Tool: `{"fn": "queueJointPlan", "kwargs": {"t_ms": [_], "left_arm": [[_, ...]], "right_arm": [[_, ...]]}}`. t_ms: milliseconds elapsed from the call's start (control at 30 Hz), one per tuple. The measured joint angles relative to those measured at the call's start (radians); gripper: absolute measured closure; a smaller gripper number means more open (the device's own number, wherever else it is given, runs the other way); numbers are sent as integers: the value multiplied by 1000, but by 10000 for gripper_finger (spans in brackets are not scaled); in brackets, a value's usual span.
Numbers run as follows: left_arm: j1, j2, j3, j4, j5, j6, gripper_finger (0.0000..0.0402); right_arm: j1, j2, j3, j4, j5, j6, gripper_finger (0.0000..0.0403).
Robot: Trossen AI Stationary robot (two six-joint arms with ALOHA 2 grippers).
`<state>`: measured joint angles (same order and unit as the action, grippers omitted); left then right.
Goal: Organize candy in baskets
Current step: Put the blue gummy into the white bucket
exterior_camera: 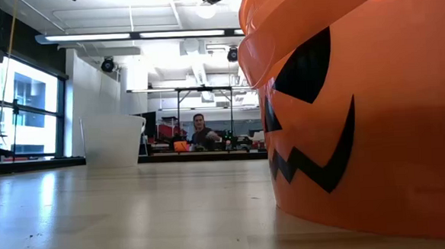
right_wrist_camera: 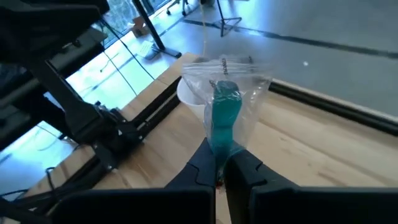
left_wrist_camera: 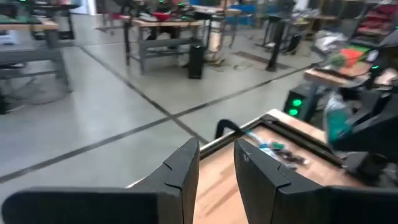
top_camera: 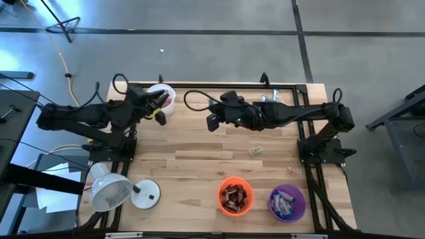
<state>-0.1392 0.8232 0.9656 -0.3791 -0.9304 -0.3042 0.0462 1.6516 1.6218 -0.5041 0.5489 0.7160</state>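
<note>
Several loose candies lie on the wooden table (top_camera: pixel 199 159) over grey floor (top_camera: pixel 199 53).

Orange basket (top_camera: pixel 235 196) and purple basket (top_camera: pixel 287 202) are parked along the tabletop's (top_camera: pixel 192 166) near edge, candy-filled; the white basket (top_camera: pixel 161 98) is crowded by the left gripper (top_camera: pixel 160 106).

Filled orange (top_camera: pixel 235 196), purple baskets (top_camera: pixel 287 202)

The high view looks straight down on the whole table (top_camera: pixel 199 159). The low view sits very close to the orange basket (exterior_camera: pixel 359 102), which both views share. Each wrist view looks forward over the table's far edge.
</note>
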Motion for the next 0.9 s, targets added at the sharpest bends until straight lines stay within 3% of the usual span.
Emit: {"fn": "queueJointPlan", "kwargs": {"t_ms": [300, 533, 733, 800, 900], "left_arm": [[1, 69, 94, -21, 7, 153, 313], [2, 53, 131, -18, 262, 203, 313], [1, 48, 131, -5, 639, 241, 313], [1, 52, 131, -5, 691, 269, 313], [1, 58, 130, -8, 670, 280, 313]], "right_arm": [[-1, 1, 2, 5, 1, -43, 402], [-1, 1, 2, 5, 1, -70, 402], [-7, 1, 2, 5, 1, -88, 402], [-8, 1, 2, 5, 5, -89, 402], [-8, 1, 1, 5, 9, -89, 402]]}}
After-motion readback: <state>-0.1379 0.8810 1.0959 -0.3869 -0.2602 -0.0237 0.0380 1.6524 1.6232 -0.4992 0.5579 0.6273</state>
